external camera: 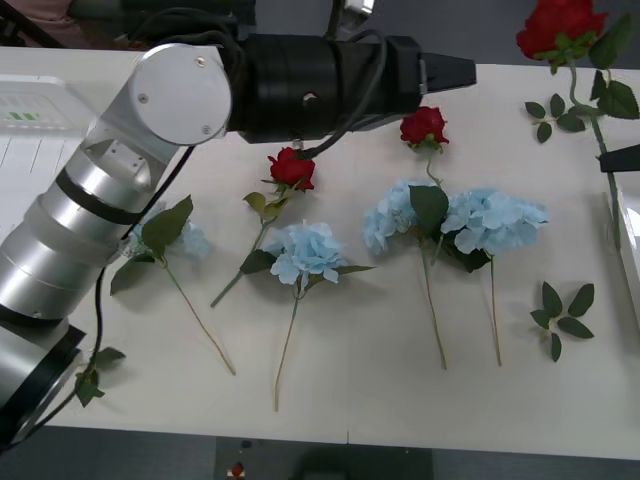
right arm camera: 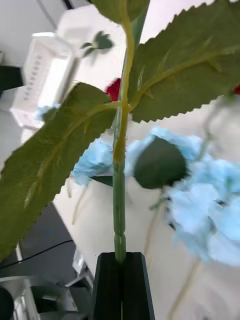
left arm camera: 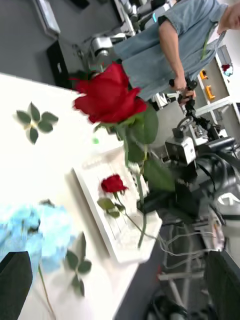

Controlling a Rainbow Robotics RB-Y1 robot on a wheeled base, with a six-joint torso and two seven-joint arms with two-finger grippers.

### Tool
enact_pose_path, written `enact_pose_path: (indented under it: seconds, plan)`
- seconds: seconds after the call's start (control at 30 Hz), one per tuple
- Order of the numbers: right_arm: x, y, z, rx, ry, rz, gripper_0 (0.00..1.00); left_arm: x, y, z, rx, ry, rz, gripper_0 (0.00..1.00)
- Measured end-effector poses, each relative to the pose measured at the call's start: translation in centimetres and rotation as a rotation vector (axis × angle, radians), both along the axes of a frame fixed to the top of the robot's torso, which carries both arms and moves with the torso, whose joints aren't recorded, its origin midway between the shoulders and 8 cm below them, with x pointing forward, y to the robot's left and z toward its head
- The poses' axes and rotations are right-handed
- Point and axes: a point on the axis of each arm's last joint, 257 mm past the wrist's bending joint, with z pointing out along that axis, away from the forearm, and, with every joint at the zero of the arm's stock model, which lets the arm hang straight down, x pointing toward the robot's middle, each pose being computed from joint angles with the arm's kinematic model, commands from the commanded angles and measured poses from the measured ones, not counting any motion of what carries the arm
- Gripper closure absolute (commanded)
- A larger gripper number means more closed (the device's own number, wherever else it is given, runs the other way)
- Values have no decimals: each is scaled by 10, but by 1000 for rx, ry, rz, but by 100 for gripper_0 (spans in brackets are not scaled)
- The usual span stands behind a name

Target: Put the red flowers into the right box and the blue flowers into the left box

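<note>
You've got a red rose [external camera: 558,28] clamped low on its stem in the right gripper [right arm camera: 120,260], hanging beside the right box [external camera: 630,250] — long stem, it could swing wide. Your left gripper [left arm camera: 120,285] is spread, reaching over the surface [external camera: 400,400].

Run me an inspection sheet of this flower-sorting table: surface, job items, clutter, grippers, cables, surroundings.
Surface: white table.
Job's things: one red rose held aloft by its stem; two more red roses and four blue flowers lie on the table; another rose lies in the right box; left box at the far left.
Clutter: loose leaf sprigs.
Grippers: right gripper shut on the rose stem; left gripper open, over the table.
Cables: black cables along the left arm.
Surroundings: a person stands beyond the table.
</note>
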Motion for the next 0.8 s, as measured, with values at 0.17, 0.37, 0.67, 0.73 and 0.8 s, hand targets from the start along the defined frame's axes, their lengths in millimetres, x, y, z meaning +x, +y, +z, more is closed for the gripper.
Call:
enact_pose_path:
  seconds: [0.17,0.37,0.67,0.73,0.8]
  plan:
    - [-2,-63,-20,-91,79,-163,100,-46,66,-34,61,131,-69,0]
    - [-15,-152,-50,-194,217,-385,100,-87,156,-95,209,244,-26,0]
    - [-15,-255,-80,-399,257,-676,100,-85,233,-152,357,351,106,0]
    - [-15,-272,-87,-434,257,-726,100,-80,246,-163,366,383,135,0]
    - [-15,-287,-94,-459,261,-768,100,-75,260,-174,373,417,168,0]
